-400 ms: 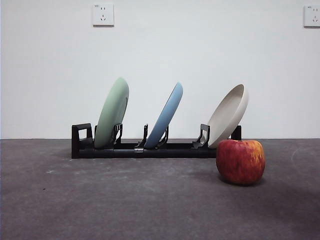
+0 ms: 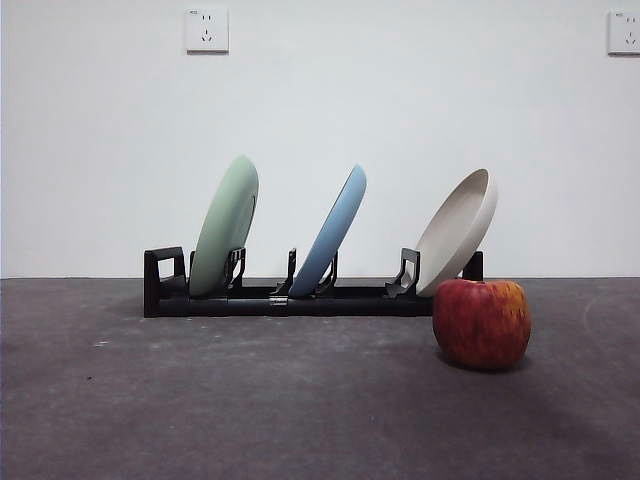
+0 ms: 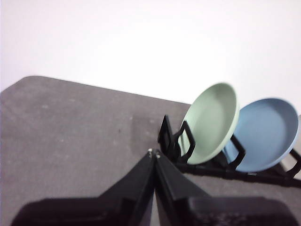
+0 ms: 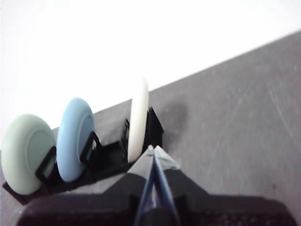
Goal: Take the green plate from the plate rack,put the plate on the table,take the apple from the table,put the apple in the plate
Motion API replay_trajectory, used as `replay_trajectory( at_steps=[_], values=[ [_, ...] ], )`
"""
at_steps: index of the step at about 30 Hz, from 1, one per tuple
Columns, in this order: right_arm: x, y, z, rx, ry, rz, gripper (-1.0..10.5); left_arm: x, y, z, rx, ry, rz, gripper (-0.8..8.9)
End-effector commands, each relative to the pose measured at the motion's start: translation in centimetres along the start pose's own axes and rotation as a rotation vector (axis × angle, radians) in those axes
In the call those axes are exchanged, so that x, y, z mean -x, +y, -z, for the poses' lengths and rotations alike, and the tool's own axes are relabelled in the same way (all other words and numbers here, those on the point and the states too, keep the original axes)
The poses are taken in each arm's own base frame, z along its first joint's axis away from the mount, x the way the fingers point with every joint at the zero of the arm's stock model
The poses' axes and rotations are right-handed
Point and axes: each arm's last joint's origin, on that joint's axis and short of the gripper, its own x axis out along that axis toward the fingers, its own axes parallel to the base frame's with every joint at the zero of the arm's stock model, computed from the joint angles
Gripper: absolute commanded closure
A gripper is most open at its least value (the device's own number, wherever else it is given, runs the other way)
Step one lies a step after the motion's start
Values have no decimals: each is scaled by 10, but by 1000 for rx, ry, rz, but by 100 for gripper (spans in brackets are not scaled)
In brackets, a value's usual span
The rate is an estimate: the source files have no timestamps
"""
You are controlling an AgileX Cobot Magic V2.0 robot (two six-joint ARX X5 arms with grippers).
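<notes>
As we look level across the table (image 2: 250, 400), we count three plates standing tilted in one plate rack (image 2: 300, 298): the green plate (image 2: 224, 226) at one end, a blue plate (image 2: 331, 230) in the middle slot and a beige plate (image 2: 457, 230) at the other end, each leaning the same way. We count one apple (image 2: 481, 323), which rests on the table in front of the rack's beige-plate end, apart from the green plate, and covers that corner of the rack. Two wall sockets (image 2: 206, 29) show on the white wall, the second cut off by the picture's edge. Neither arm appears in this front view. In the left wrist view we see the left gripper (image 3: 154, 153) with its two black jaws pressed together and grasping nothing, above bare table just short of the rack's green-plate end; here the blue plate is just inside the frame and the beige one is barely visible. In the right wrist view the right gripper (image 4: 153, 149) is likewise clenched and empty, near the beige plate, which we see edge-on; the apple is hidden there.
</notes>
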Motion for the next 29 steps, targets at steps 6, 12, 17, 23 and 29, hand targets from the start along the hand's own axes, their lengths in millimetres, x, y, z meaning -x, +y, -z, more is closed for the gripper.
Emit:
replay_trajectory(
  at_steps=[6,12,17,23,29],
  values=[
    [-23,24,-67,120,38,2,962,-22,-18,-65,9,108,122,820],
    [-52,37,-95,196,203,-102,962,-54,-26,-93,45,275,232,817],
    [-74,42,-97,162,337,-265,932,-79,-27,-97,77,373,295,747],
    [-85,40,-91,146,388,-282,590,-94,-28,-90,108,442,357,399],
    [-86,40,-91,145,388,-282,568,-115,-35,-98,103,461,388,406]
  ],
)
